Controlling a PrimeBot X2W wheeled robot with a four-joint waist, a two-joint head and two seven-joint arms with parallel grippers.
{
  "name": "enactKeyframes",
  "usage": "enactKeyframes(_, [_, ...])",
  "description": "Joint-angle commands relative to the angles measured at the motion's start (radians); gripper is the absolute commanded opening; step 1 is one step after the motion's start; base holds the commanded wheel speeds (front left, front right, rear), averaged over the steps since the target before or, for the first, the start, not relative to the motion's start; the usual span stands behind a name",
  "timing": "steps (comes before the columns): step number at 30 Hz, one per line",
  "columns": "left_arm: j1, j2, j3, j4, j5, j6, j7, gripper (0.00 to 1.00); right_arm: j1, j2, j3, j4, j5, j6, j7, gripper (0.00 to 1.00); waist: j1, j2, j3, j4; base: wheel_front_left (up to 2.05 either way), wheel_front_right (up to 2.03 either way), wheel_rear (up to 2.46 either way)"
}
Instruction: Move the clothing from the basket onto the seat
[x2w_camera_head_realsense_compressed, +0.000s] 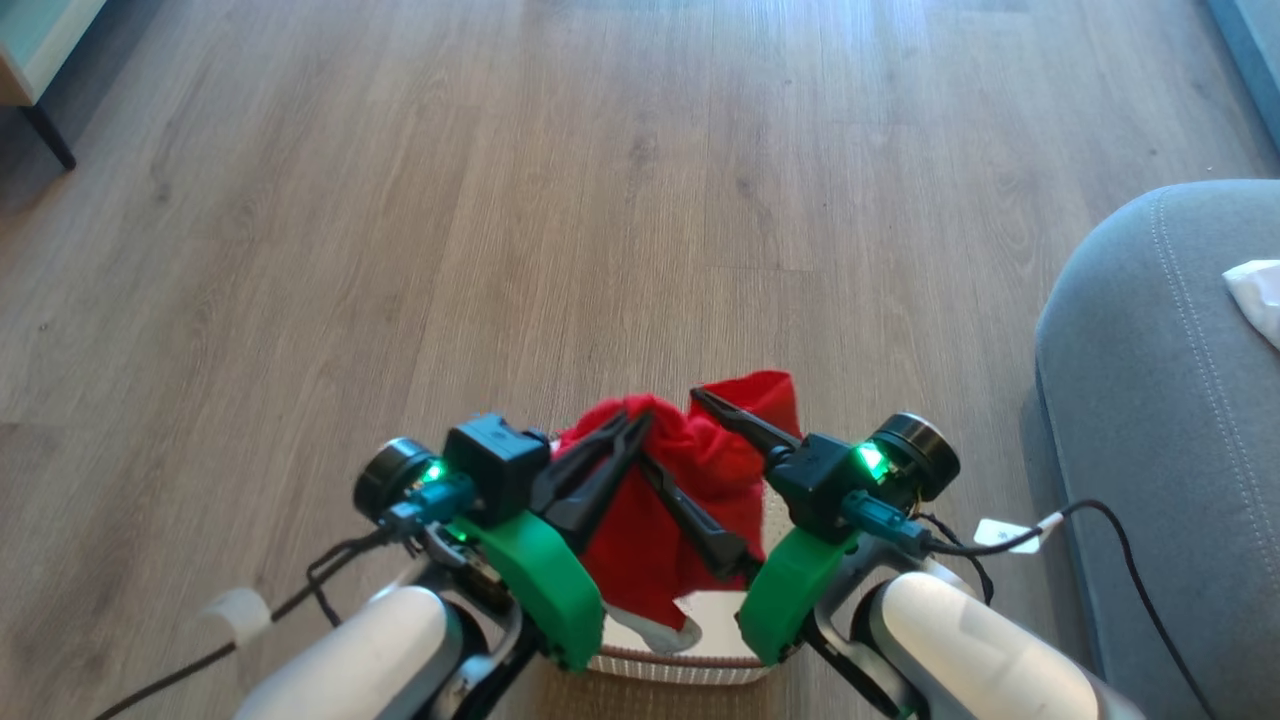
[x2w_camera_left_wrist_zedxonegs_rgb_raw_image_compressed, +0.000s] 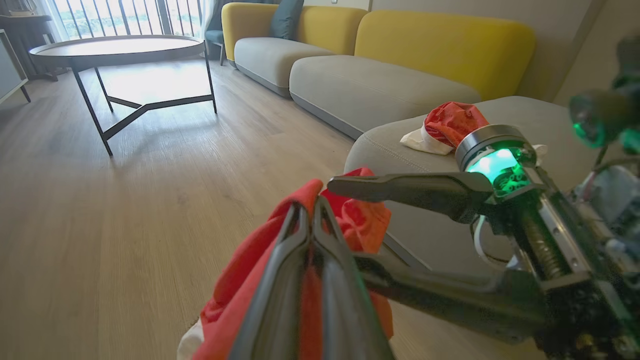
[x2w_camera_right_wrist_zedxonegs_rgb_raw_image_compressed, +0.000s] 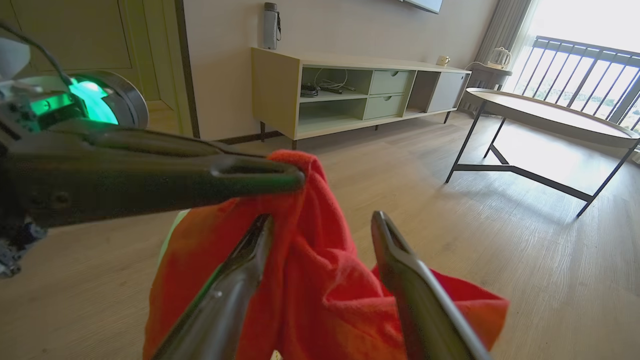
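Observation:
A red garment (x2w_camera_head_realsense_compressed: 650, 520) hangs over the basket (x2w_camera_head_realsense_compressed: 690, 668), lifted by its top edge. My left gripper (x2w_camera_head_realsense_compressed: 638, 422) is shut on that edge; its closed fingers pinch the red garment (x2w_camera_left_wrist_zedxonegs_rgb_raw_image_compressed: 240, 270) in the left wrist view. My right gripper (x2w_camera_head_realsense_compressed: 668, 428) stands open right beside it, and in the right wrist view the red garment (x2w_camera_right_wrist_zedxonegs_rgb_raw_image_compressed: 320, 300) lies between its two spread fingers (x2w_camera_right_wrist_zedxonegs_rgb_raw_image_compressed: 240, 280). The left gripper (x2w_camera_right_wrist_zedxonegs_rgb_raw_image_compressed: 295, 176) crosses above them. The grey seat (x2w_camera_head_realsense_compressed: 1150, 420) is to the right, with a white cloth (x2w_camera_head_realsense_compressed: 1258, 295) on it. Another red and white garment (x2w_camera_left_wrist_zedxonegs_rgb_raw_image_compressed: 452, 122) lies on the seat (x2w_camera_left_wrist_zedxonegs_rgb_raw_image_compressed: 385, 147).
Wooden floor stretches ahead. A round coffee table (x2w_camera_left_wrist_zedxonegs_rgb_raw_image_compressed: 117, 47) on dark metal legs stands further out, with a yellow-backed sofa (x2w_camera_left_wrist_zedxonegs_rgb_raw_image_compressed: 445, 50) behind the seat. A low TV cabinet (x2w_camera_right_wrist_zedxonegs_rgb_raw_image_compressed: 350, 95) lines the wall. Cables (x2w_camera_head_realsense_compressed: 1130, 560) trail from both wrists.

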Motion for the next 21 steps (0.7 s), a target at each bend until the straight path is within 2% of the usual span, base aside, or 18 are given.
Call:
enactKeyframes(1, [-0.076, 0.006, 0.033, -0.041, 0.011, -0.006, -0.001, 0.0, -0.042, 0.004, 0.009, -0.023, 0.012, 0.007, -0.009, 1.0, 0.0, 0.0, 0.001, 0.0, 0.0, 0.0, 0.0])
enactKeyframes(11, [-0.084, -0.005, -0.006, -0.071, 0.01, -0.033, 0.016, 0.0, -0.063, -0.009, 0.061, 0.008, 0.077, 0.007, -0.001, 1.0, 0.0, 0.0, 0.001, 0.001, 0.0, 0.0, 0.0])
enactKeyframes(12, [-0.084, -0.006, -0.008, -0.073, 0.009, -0.033, 0.017, 0.0, -0.063, -0.011, 0.063, 0.01, 0.085, 0.007, 0.0, 0.45, 0.0, 0.0, 0.001, 0.002, 0.0, 0.0, 0.0])
enactKeyframes(13, [-0.084, -0.007, -0.009, -0.074, 0.008, -0.033, 0.017, 0.0, -0.062, -0.012, 0.063, 0.013, 0.094, 0.007, 0.003, 0.04, 0.0, 0.0, 0.0, 0.002, 0.0, 0.0, 0.0])
enactKeyframes(14, [-0.084, -0.008, -0.009, -0.075, 0.007, -0.033, 0.018, 0.0, -0.061, -0.014, 0.067, 0.014, 0.104, 0.007, 0.007, 0.0, 0.0, 0.0, -0.001, 0.003, 0.0, 0.0, 0.0])
enactKeyframes(20, [-0.079, -0.004, -0.01, -0.075, 0.002, -0.03, 0.017, 0.0, -0.057, -0.028, 0.068, 0.014, 0.137, 0.007, 0.014, 0.0, 0.0, 0.0, -0.005, 0.003, 0.0, 0.0, 0.0])
enactKeyframes(21, [-0.079, -0.003, -0.01, -0.074, 0.002, -0.029, 0.015, 0.15, -0.057, -0.031, 0.065, 0.014, 0.14, 0.007, 0.014, 0.0, 0.0, 0.0, -0.005, 0.002, 0.0, 0.0, 0.0])
